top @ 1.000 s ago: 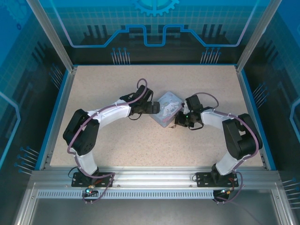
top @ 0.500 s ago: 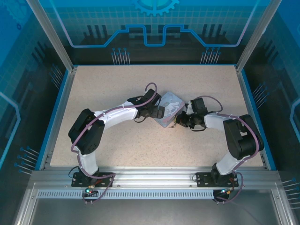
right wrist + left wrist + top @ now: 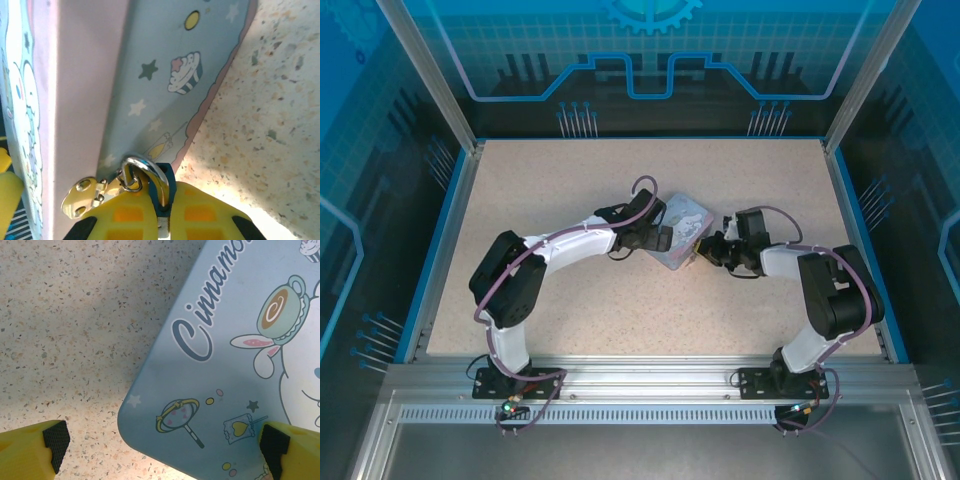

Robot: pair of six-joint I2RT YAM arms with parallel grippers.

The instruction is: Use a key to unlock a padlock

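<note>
Left gripper [image 3: 162,445]: jaws wide open, straddling tin corner, frame bottom.
Tin [image 3: 240,340]: pale blue, on speckled worktop [image 3: 60,315]; script "Cinnamo…", cut off at top edge.
Padlock [image 3: 143,160]: silver shackle through tin's hasp, lower centre; body mostly hidden.
Right gripper [image 3: 162,212]: jaws closed, pinching padlock.

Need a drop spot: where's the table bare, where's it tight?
Free: far strip of table behind the tin; near patch between left arm and right arm; margins outside both. Crowded: centre, left gripper open at the tin's corner, right gripper shut on the padlock.
</note>
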